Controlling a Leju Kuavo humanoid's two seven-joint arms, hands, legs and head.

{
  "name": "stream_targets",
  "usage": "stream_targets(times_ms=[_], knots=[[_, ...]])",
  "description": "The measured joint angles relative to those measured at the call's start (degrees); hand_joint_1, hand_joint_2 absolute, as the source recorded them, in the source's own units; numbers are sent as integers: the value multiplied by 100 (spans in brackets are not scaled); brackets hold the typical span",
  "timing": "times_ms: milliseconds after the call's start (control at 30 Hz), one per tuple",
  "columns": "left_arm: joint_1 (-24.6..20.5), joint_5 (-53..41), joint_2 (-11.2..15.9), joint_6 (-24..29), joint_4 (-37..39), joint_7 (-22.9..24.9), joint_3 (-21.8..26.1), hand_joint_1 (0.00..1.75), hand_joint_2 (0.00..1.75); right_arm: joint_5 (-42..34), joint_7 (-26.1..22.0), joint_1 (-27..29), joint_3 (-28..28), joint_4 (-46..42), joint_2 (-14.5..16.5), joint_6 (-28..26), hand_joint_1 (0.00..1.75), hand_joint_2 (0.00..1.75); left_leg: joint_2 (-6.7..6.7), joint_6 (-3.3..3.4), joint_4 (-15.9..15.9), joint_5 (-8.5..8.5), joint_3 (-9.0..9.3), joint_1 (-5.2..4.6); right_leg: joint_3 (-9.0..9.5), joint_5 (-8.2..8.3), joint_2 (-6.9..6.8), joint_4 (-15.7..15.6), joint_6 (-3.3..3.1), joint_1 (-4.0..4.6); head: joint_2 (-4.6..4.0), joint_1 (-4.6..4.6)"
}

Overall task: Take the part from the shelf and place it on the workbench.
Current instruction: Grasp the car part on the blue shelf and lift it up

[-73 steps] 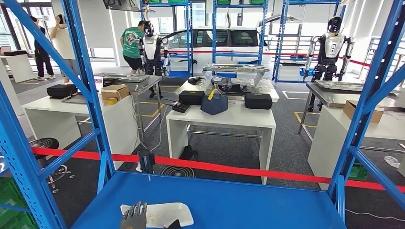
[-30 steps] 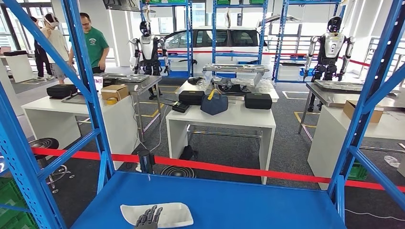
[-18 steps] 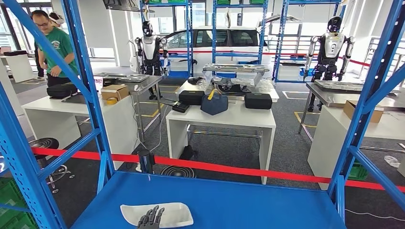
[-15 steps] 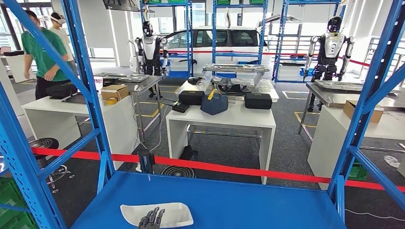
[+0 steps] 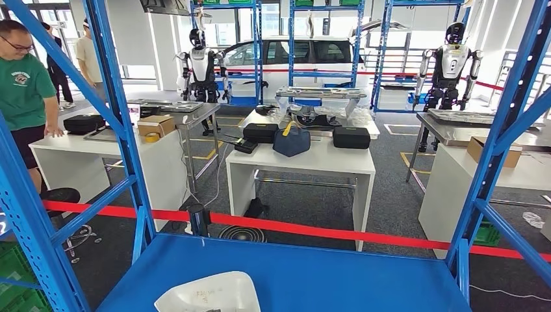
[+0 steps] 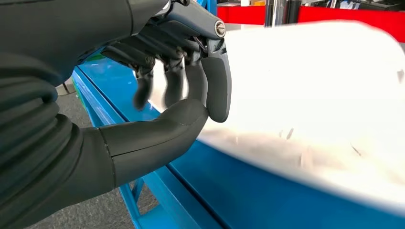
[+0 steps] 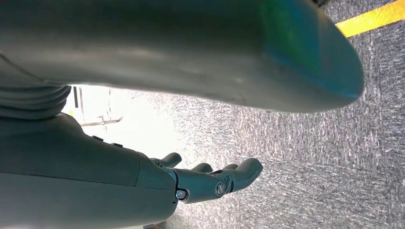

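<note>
1. The white part sits at six o'clock in the head view, tipped up off the blue shelf with its far rim raised. Half a second ago it lay flat with dark fingers draped over it, so the lift has begun.
2. In the left wrist view the left hand is clenched on the part's near edge, thumb beneath and fingers curled over the rim.
3. The right hand hangs over grey carpet, fingers loosely apart and holding nothing.
4. By my judgement the grasp is not yet secure; what remains is getting a firm hold, clearing the shelf posts and carrying the part across.
5. At ten o'clock a person in a green shirt now stands just beside a white bench, nearer than a moment ago.
6. At twelve o'clock, beyond the red barrier tape, another white bench carries dark cases.
</note>
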Motion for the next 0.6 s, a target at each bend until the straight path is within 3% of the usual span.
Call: stream_targets(times_ms=[600], knots=[[30,-12,63,104,13,-66,193,175,175,144,0,0,42,0,2,20,0,0,0,0,0,0,0,0,0,0,0,0,0,0,1,0]])
